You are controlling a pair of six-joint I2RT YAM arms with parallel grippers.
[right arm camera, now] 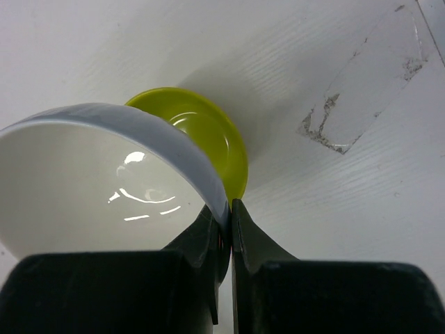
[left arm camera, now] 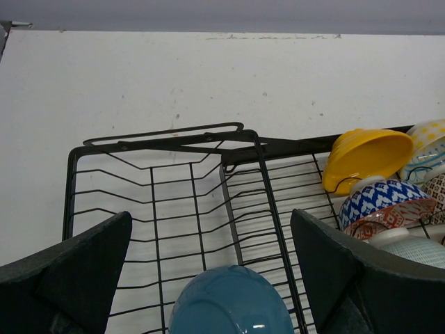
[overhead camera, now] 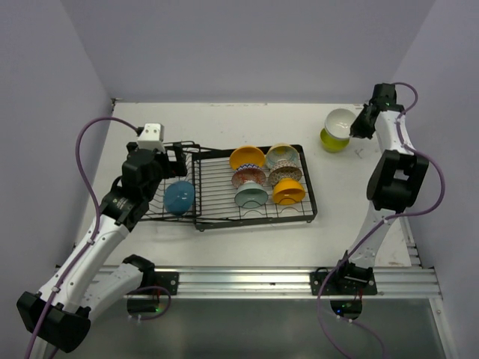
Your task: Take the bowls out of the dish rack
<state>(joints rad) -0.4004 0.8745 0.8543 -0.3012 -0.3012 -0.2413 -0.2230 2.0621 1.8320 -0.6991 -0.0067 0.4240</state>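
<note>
The white counter (overhead camera: 224, 123) carries the dish rack (overhead camera: 217, 196) across its middle, the slotted section toward the left edge and the flat grid tray toward the centre. Most of the bowls sit in the rack, so by my reading the unloading is at an early stage. On the tray, six bowls crowd together in two rows: an orange-yellow bowl (overhead camera: 247, 158), a light patterned bowl (overhead camera: 284, 155), two red-brown patterned bowls (overhead camera: 249, 176) between them, a pale teal bowl (overhead camera: 251, 196) and an orange bowl (overhead camera: 288, 191) on the near side. They are tipped or upturned, probably left that way to drain. A blue bowl (overhead camera: 179, 197) rests dome-up, alone in the slotted section. Off the rack, near the far right corner, a yellow-green bowl (overhead camera: 333, 140) stands upright on the counter, and a white bowl (overhead camera: 341, 123) hangs tilted over it, likely so the two will nest as one stack. The right gripper (right arm camera: 230, 209) is clamped on the white bowl's rim, one finger inside the wall and one outside, nearly closed on that thin edge. The left gripper (left arm camera: 210, 216) is spread wide and holds nothing, its fingers pointing mostly sideways, well above the blue bowl without touching it.
</note>
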